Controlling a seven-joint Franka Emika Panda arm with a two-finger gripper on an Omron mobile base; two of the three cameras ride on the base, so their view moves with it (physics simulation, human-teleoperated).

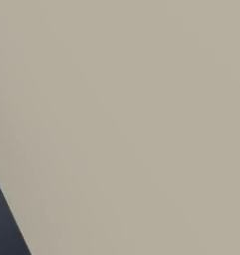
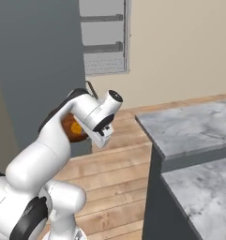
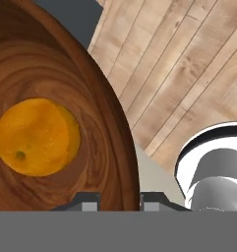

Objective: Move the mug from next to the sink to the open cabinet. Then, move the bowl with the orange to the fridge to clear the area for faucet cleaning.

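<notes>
Bowl and orange held up off the floor, beside the tall grey unit

Bowl first: from the hand view I see the round glossy dark brown wooden bowl (image 3: 66, 98) close under the camera, its rim passing between the two small dark finger tips of the gripper (image 3: 120, 201). The jaws stand narrowly apart, one tip inside the rim and one outside, so I read them as pinched on the bowl's wall. The small orange-coloured fruit (image 3: 37, 137) lies in the bottom of the bowl, left of the tips in that view. Past the rim I see pale wooden floor planks (image 3: 189, 64) well below.

In the right base view the white arm with dark joints (image 2: 44, 164) rises from the lower left and bends over, its hand (image 2: 102, 123) pointing down. Just behind the wrist I see part of the brown bowl (image 2: 68, 127) with the orange (image 2: 76, 128) showing in it, both carried clear of the floor. They sit near the edge of a tall dark grey unit (image 2: 34, 61) on the left. Farther off, past that unit, light grey shelves (image 2: 105, 44) stand against the beige wall (image 2: 180, 47). On the near right lies a grey-white marble counter (image 2: 194, 131) on a dark base.

My left base view gives me a plain beige surface (image 1: 131, 124) and a dark corner (image 1: 2, 224) at lower left.
</notes>
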